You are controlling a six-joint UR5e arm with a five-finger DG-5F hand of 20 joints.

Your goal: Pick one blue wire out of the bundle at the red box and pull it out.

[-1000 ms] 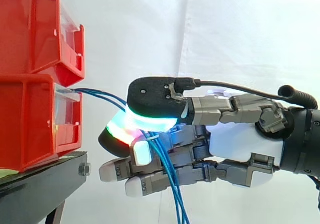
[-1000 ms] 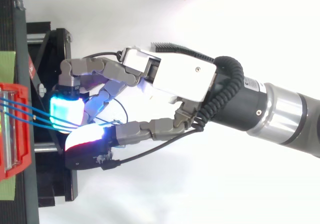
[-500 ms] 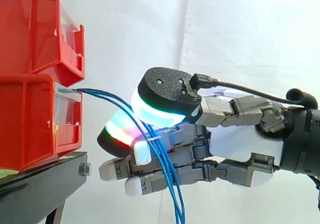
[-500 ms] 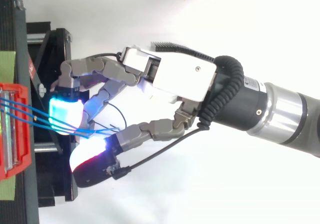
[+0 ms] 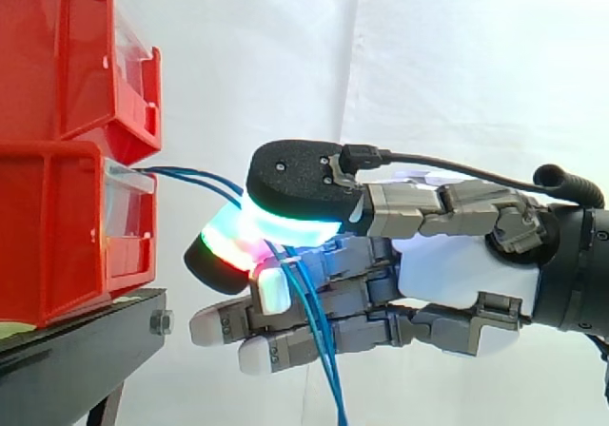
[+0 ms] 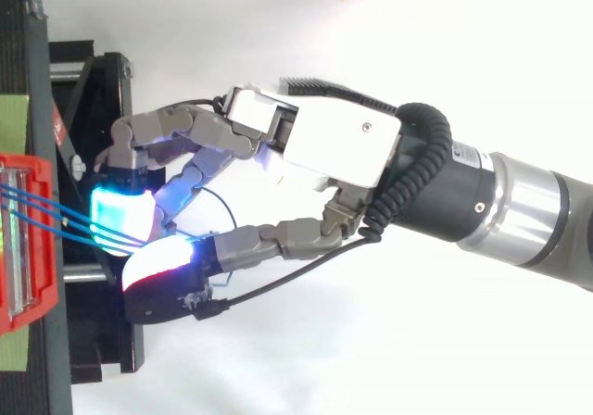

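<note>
Side view shows you the blue wires (image 5: 190, 176) leaving the front of the lower red box (image 5: 57, 226), running right, then hanging down past the robot's fingers. The robot hand (image 5: 457, 274) is grasping them: its thumb pad (image 5: 295, 174) presses down onto a glowing finger pad (image 5: 228, 247) with the wires pinched between. The box sits on the black stand (image 5: 76, 345), beneath a second red box (image 5: 57, 55).
</note>
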